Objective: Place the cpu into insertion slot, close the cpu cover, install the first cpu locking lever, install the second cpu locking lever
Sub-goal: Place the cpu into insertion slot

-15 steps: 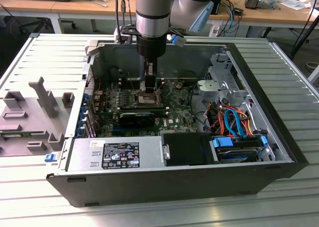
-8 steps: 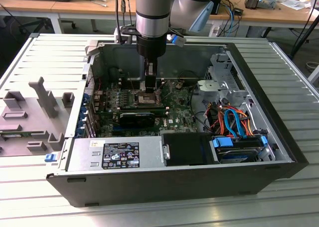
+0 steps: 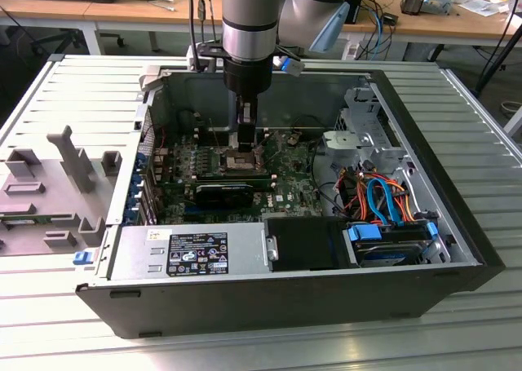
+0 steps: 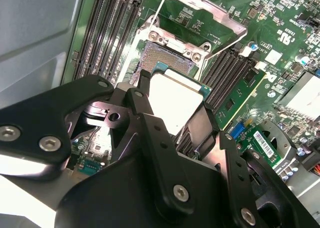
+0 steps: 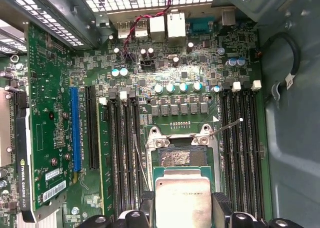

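Observation:
My gripper (image 4: 175, 110) is shut on the cpu (image 4: 172, 100), a flat square chip with a silver-grey top, gripped on two opposite edges by the black fingers (image 4: 142, 95). The chip hangs just above and slightly to one side of the insertion slot (image 4: 167, 57), whose dark pin field lies bare. The cpu cover (image 4: 210, 10) stands swung up to the right of the socket. In the first wrist view the cpu (image 5: 182, 198) partly overlaps the insertion slot (image 5: 181, 158), and two thin locking levers (image 5: 227, 126) stick out beside it. In the exterior view the gripper (image 3: 246, 147) reaches down into the case.
Long black memory slots (image 5: 122, 153) flank the socket on both sides. A black expansion card (image 3: 224, 193) lies in front of the socket in the exterior view, with the power supply (image 3: 188, 253) and drive cables (image 3: 379, 200) nearer. The case walls (image 3: 440, 143) enclose the board.

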### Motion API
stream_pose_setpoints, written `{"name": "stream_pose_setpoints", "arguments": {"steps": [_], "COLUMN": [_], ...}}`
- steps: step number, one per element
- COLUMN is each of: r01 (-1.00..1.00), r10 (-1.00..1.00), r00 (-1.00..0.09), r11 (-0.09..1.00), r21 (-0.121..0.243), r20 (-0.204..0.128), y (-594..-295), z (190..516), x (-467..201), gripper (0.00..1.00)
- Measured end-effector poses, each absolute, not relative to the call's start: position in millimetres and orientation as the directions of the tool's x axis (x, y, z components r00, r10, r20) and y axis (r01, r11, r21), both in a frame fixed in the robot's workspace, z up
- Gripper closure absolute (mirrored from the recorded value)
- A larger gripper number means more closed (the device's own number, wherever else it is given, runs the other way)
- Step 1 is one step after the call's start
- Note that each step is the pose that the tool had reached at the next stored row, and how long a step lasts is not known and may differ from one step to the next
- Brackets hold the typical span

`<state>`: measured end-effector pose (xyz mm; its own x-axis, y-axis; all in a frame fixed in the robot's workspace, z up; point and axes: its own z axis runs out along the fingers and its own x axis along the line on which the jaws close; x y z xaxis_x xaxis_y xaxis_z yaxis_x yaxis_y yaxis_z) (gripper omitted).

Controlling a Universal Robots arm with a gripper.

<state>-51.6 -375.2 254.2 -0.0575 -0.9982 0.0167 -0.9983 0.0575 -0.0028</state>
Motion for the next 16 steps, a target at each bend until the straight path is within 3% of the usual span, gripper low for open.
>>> {"name": "stream_pose_setpoints", "arguments": {"steps": [16], "r01": [-0.999], "r10": [-0.999], "r00": [-0.038], "r11": [0.038], "r21": [-0.003], "r20": [0.017], "y": [-375.2], "z": [254.2], "x": [-51.6], "gripper": [0.46]}}
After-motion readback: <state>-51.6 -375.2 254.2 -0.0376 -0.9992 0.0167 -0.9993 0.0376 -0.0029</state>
